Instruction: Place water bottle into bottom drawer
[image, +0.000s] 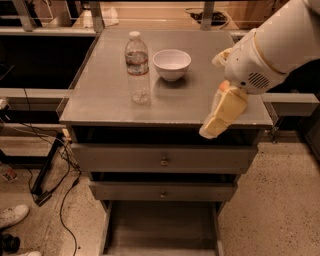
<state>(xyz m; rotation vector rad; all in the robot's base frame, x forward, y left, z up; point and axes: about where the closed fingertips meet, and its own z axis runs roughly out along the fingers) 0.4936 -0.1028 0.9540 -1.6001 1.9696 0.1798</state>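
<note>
The small clear plastic water bottle (137, 70), capped in white and banded by a pale label, is seen on the left of the flat grey metal surface (100, 100). A plain white round bowl (171, 64) is set to its right. The cream-yellow gripper fingers are open over the surface's near right edge, below a white arm casing (280, 45) ringed by a thin tan line. The grey bottom drawer (160, 225), a wide shallow metal tray, is matched in tone by the two knobbed drawers (165, 160) above. The beige floor (285, 210) is speckled with dark flecks; black cables (67, 192) are seen at left.
</note>
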